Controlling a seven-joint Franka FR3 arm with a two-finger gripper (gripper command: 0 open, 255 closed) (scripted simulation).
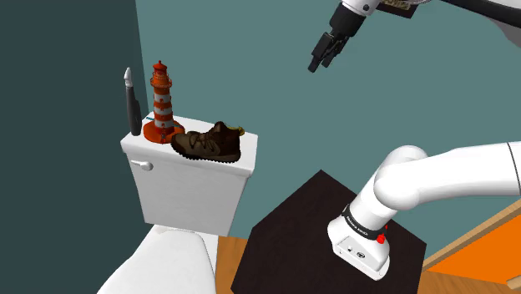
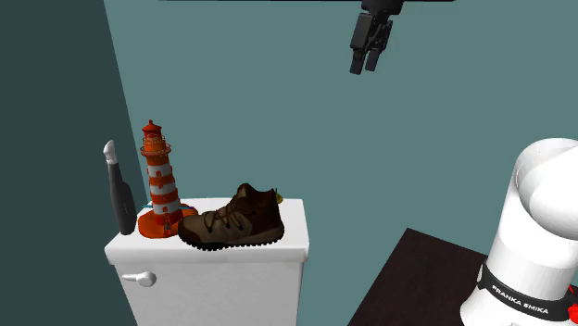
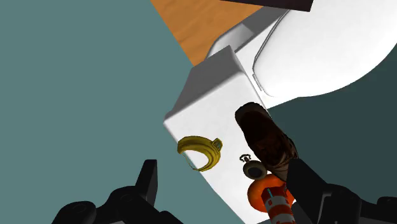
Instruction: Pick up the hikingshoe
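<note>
The end effector (image 1: 317,63) hung high — jaws apart, gripping nothing — well apart from the brown hiking shoe (image 1: 210,144) lying on the toilet tank (image 1: 188,196) beside a lighthouse figure (image 1: 163,104).

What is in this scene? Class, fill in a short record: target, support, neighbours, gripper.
target: brown hiking shoe, resting on its sole
support: white toilet tank lid
neighbours: red-and-white lighthouse figure; dark tool with a pale tip; yellow curved banana
arm: gripper open, high up, well clear of the shoe
</note>
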